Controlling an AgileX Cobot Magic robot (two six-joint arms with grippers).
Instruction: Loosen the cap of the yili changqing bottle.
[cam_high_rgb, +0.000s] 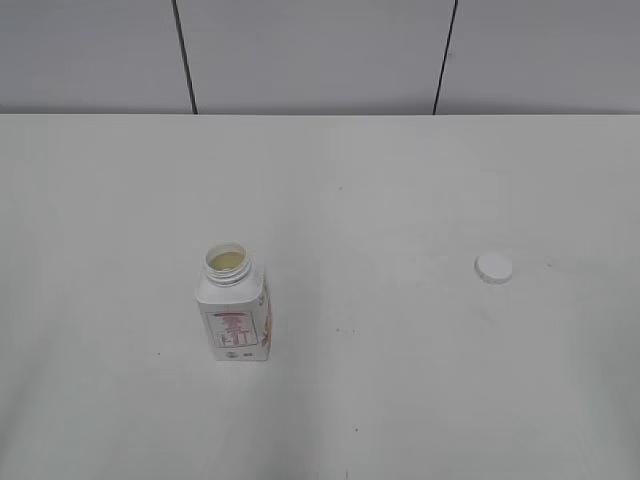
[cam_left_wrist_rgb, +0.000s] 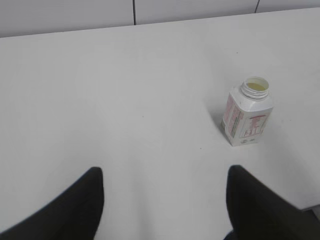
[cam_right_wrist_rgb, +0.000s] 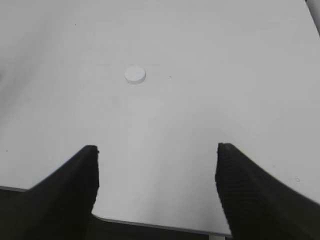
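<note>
A: How does the bottle (cam_high_rgb: 234, 312) look?
B: Small, white, squarish, red and pink label print, standing upright left of center on the tabletop (cam_high_rgb: 400, 180). Its neck is open, with pale yellowish contents visible inside.
A: And the cap (cam_high_rgb: 494, 267)?
B: Off the bottle, lying flat on the tabletop well to the right, farther back than the bottle.
A: Anything in the way?
B: Only bare tabletop lies between the 2.
A: The end effectors?
B: The left end effector (cam_left_wrist_rgb: 162, 207) is spread wide, holding nothing, near of the bottle. The right end effector (cam_right_wrist_rgb: 156, 192) is also wide and empty, with the cap far beyond its fingers.
</note>
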